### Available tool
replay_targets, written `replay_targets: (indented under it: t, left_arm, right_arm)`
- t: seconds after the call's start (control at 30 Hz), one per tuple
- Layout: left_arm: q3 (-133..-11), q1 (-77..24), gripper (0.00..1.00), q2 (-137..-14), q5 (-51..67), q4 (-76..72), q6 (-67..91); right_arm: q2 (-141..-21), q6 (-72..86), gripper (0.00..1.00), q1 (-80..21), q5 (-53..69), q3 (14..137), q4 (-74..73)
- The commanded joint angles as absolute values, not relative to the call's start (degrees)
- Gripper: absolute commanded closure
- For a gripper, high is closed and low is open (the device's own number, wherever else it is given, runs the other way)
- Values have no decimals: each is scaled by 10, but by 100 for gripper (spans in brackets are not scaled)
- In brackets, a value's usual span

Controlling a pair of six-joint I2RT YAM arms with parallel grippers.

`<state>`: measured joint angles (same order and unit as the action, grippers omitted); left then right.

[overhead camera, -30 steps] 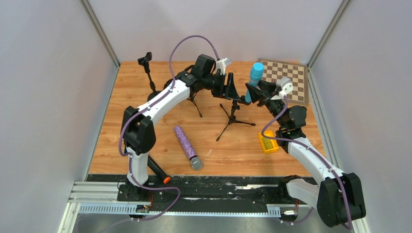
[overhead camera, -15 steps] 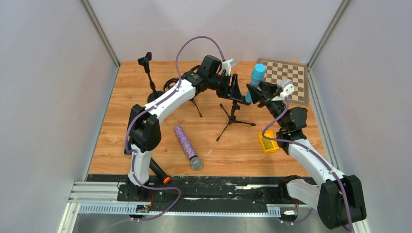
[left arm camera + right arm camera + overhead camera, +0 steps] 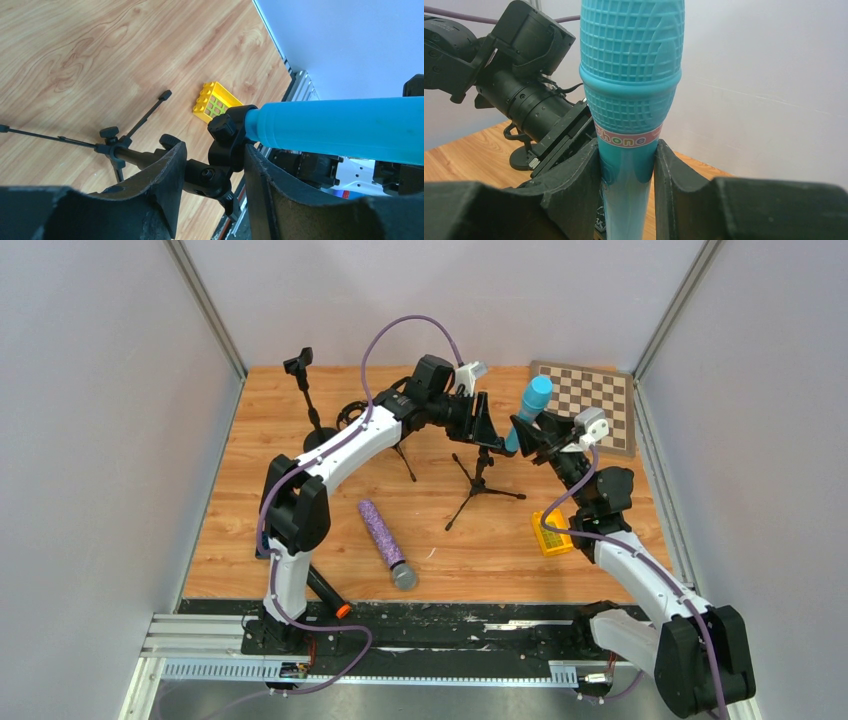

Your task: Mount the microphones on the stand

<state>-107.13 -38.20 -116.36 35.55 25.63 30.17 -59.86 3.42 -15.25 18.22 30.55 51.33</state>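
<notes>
The light-blue microphone (image 3: 531,403) (image 3: 631,75) stands tilted above the tripod stand (image 3: 478,478), with my right gripper (image 3: 533,436) (image 3: 629,172) shut on its handle. Its tail end meets the stand's black clip (image 3: 227,142). My left gripper (image 3: 484,426) (image 3: 210,172) has closed round that clip, and both fingers touch it. The glittery purple microphone (image 3: 383,540) lies flat on the wood near the middle. The black microphone with the orange ring (image 3: 330,598) lies at the near edge, partly behind the left arm.
A second stand with a round base (image 3: 306,392) rises at the far left. A third stand's legs (image 3: 403,454) show under the left arm. A yellow brick (image 3: 551,532) (image 3: 212,102) lies under the right arm, and a checkerboard (image 3: 590,402) lies at the far right.
My left gripper has shifted right onto the stand's clip and its jaws have narrowed. The right gripper has tipped the blue microphone's head a little to the right.
</notes>
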Motion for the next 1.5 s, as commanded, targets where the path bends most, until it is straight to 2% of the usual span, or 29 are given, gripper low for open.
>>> replay_targets:
  t: [0.0,0.07,0.23,0.57,0.73,1.07,1.47]
  left_arm:
    - [-1045,-371,62,-1169,321,315,285]
    - [-1041,-366,67,-1169,323,314,286]
    - [-1039,-363,70,-1171,331,311,288]
    - [-1039,-362,70,-1171,329,314,286]
    - [-1040,-362,70,-1170,328,314,283]
    - [-1041,-363,71,-1169,327,315,283]
    - [-1040,-362,71,-1168,324,316,281]
  right_arm:
    - [-601,29,100,-153,184,274,453]
    - [-598,24,100,-154,181,266,460]
    - [-598,15,100,-153,183,249,472]
    - [-625,51,100,-153,165,235,498]
    - [-641,59,100,-155,173,278,430]
    - [-651,26,100,-167,162,286,399]
    - [-655,65,100,-170,157,222,479]
